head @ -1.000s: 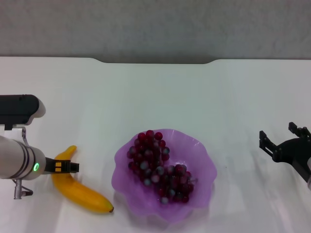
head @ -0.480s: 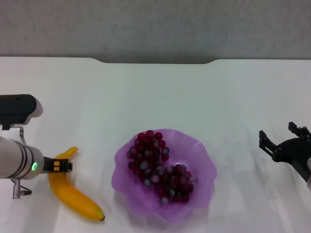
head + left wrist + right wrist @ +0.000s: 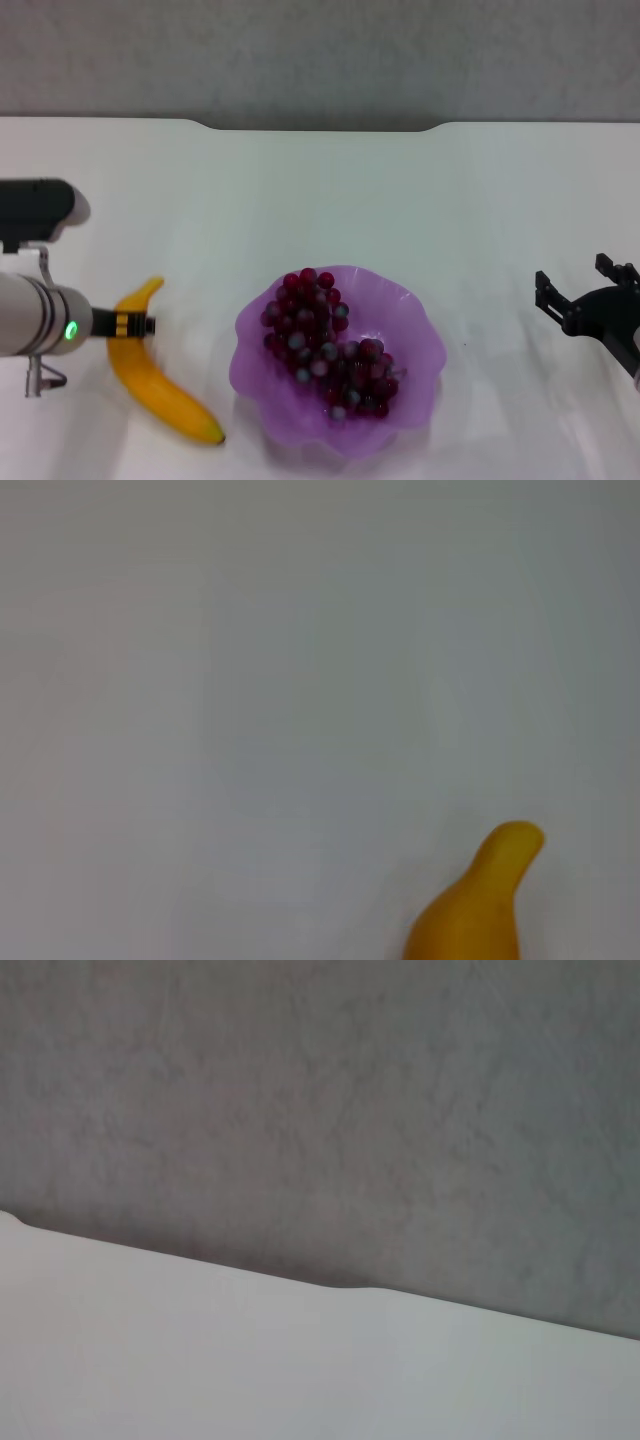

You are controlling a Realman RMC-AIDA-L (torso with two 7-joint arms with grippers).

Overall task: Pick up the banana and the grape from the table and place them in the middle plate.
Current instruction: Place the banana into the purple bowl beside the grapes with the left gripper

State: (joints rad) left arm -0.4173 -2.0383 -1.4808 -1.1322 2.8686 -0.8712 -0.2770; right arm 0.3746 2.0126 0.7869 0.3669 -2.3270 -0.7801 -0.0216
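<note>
The banana (image 3: 165, 395) is at the front left of the table (image 3: 330, 190), left of the middle plate (image 3: 420, 330). My left gripper (image 3: 130, 325) is shut across the banana's upper part, near its stem end. The banana's tip also shows in the left wrist view (image 3: 480, 910) against the white tabletop. The grape (image 3: 325, 345) lies inside the purple plate, running from its far left to its near right. My right gripper (image 3: 585, 300) is open and empty, parked at the right edge of the table.
The table's far edge has a shallow notch (image 3: 320, 127) against a grey wall (image 3: 320, 50). The right wrist view shows only that wall (image 3: 320, 1110) and the table's edge (image 3: 300, 1360).
My left gripper and the banana have moved together, first slightly to the left, then slightly up and away. The grape, the plate and the right arm have not moved.
</note>
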